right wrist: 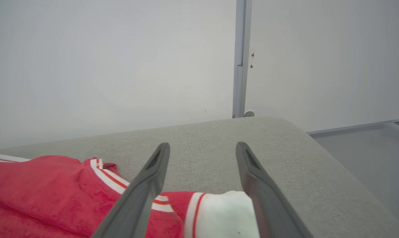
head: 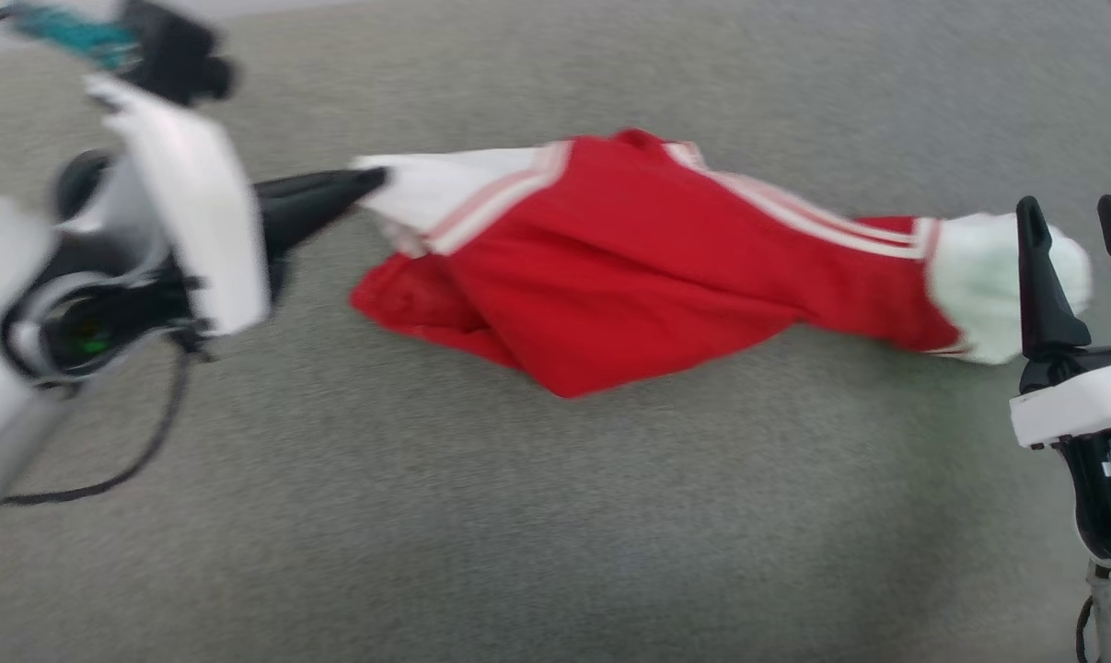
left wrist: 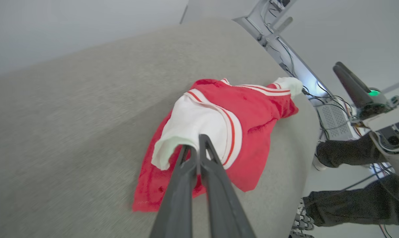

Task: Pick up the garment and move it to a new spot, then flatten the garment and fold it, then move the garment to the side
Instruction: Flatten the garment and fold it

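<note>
The garment, red with white sleeves and striped trim, lies bunched across the grey padded table. My left gripper reaches in from the left, shut on the garment's left white sleeve. In the left wrist view its fingers pinch that sleeve, with the garment stretching away behind. My right gripper stands open at the other white sleeve. In the right wrist view this sleeve lies low between the spread fingers of the right gripper, beside the garment's red body.
The table's rounded edge runs close behind the garment in the left wrist view, with cables and equipment below it. A pale wall stands past the far edge. Bare grey surface spreads in front of the garment.
</note>
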### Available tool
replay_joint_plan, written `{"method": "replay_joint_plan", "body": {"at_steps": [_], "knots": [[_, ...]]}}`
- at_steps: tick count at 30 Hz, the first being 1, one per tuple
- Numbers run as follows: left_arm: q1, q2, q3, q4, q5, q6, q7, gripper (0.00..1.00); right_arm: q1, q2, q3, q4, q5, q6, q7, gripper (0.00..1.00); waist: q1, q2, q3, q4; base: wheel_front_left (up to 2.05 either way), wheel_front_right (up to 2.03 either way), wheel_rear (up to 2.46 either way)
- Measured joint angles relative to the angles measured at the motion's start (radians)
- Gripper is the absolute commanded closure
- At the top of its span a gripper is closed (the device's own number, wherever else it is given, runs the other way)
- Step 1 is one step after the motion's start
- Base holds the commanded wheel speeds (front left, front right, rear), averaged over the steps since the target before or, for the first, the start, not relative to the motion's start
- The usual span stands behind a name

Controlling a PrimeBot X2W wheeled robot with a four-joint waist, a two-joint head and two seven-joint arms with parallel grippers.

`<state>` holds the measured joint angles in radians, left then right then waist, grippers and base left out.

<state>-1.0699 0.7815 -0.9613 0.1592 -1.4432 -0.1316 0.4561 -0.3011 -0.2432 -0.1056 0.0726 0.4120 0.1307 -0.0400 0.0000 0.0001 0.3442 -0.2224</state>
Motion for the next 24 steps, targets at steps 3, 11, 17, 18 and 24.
{"method": "replay_joint_plan", "body": {"at_steps": [3,11,17,18,24], "knots": [[0.050,0.078,0.029,0.026,-0.011,0.000,-0.053,1.00,0.003,-0.001,0.004,-0.030,-0.005,0.000,0.029,0.00,0.0000,0.0000,-0.022,0.050,0.00,0.00,0.00],[0.158,0.166,0.071,0.219,-0.031,0.021,-0.196,1.00,0.014,-0.003,-0.003,-0.070,-0.012,0.000,0.076,0.00,0.0000,0.0000,-0.052,0.126,0.00,0.00,0.00],[0.188,0.120,0.106,0.478,0.005,0.063,-0.387,1.00,0.023,-0.009,-0.004,-0.096,-0.012,0.000,0.105,0.00,0.0000,-0.0001,-0.037,0.103,0.00,0.00,0.00],[0.187,0.112,0.116,0.511,0.014,0.071,-0.425,1.00,0.024,-0.010,-0.007,-0.099,-0.012,0.000,0.110,0.00,0.0000,0.0000,-0.034,0.098,0.00,0.00,0.00],[0.197,0.058,0.124,0.685,0.013,0.087,-0.482,1.00,0.028,-0.013,-0.016,-0.115,-0.012,0.000,0.125,0.00,0.0000,0.0000,-0.009,0.068,0.00,0.00,0.00]]}}
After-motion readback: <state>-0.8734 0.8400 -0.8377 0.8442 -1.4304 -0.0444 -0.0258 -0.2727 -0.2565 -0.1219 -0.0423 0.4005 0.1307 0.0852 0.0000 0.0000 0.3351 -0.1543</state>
